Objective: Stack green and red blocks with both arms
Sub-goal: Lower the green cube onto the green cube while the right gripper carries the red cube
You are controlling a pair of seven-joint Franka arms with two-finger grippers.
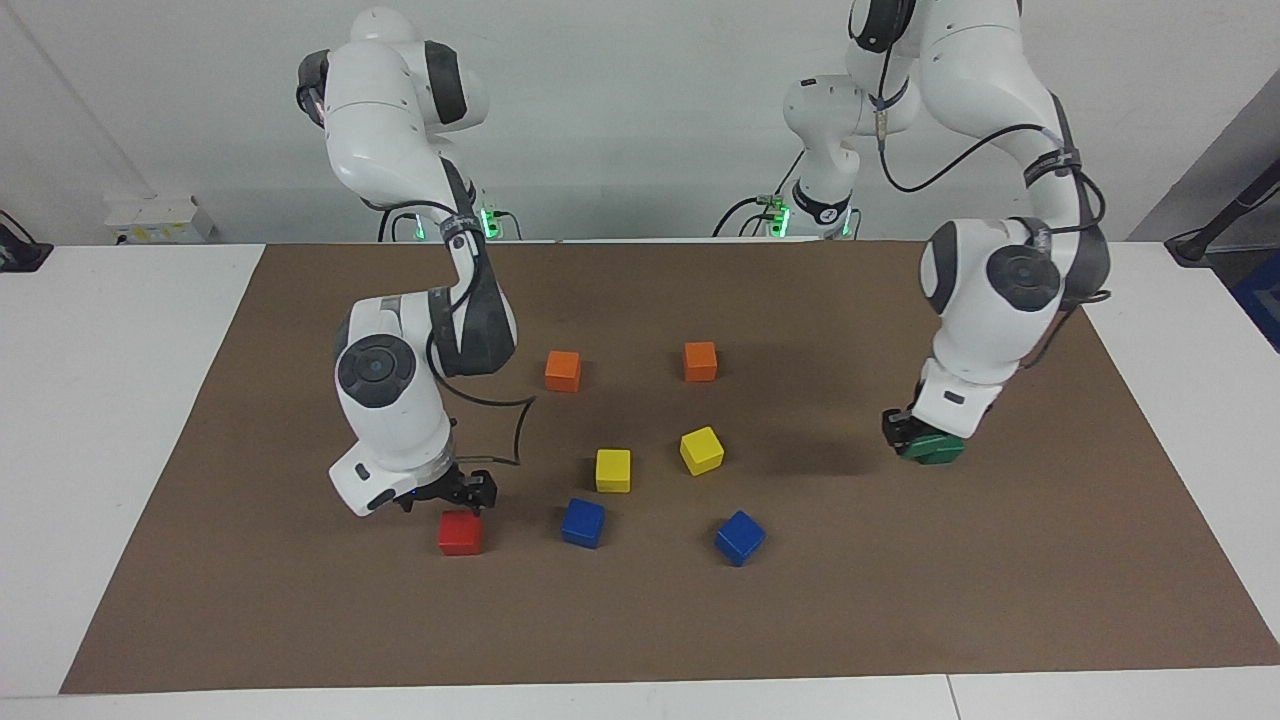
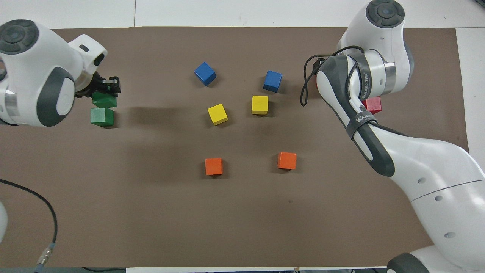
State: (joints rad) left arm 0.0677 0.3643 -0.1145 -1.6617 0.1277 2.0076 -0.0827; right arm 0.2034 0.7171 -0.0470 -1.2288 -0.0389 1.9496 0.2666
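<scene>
My left gripper is low at the left arm's end of the mat, shut on a dark green block. The second green block lies below it, apart from it, on the side nearer the robots. In the facing view the two show as one green shape under the gripper. My right gripper is open just above a red block. The other red block lies beside the right arm and is hidden in the facing view.
Two orange blocks, two yellow blocks and two blue blocks lie in the middle of the brown mat. White table borders the mat at both ends.
</scene>
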